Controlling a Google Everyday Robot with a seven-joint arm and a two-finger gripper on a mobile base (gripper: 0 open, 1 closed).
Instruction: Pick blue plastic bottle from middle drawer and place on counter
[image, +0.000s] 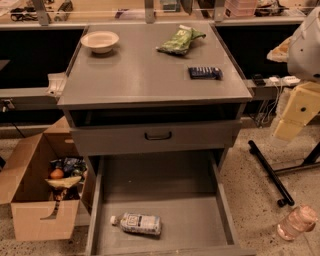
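1. Camera view: the blue plastic bottle (137, 223) lies on its side in the middle drawer (165, 190). It is near the front, left of centre, cap pointing left, and clear of the side walls.
2. The hand (295, 117) hangs at the right edge, off the table's (145, 75) right side and well apart from the bottle. Its fingers are apart.
3. Step in hand, as judged: reach for the bottle, nothing grasped yet.
4. Best approach is probably from above, closing across the bottle's short axis at the label. It is round and lying down, so it may roll if nudged.
5. The upper drawer front (200, 136) overhangs only the rear of the middle drawer. The bottle sits forward of it, so a straight lift looks clear.
6. Placement: the bowl (100, 41), green bag (180, 41) and dark packet (205, 73) occupy the table's rear and right. The front-left is bare.
7. Distractor: a pinkish bottle (296, 222) on the floor at right is not the target.
8. The cardboard box (30, 200) at left and the black bar (270, 172) on the floor are out of the path.
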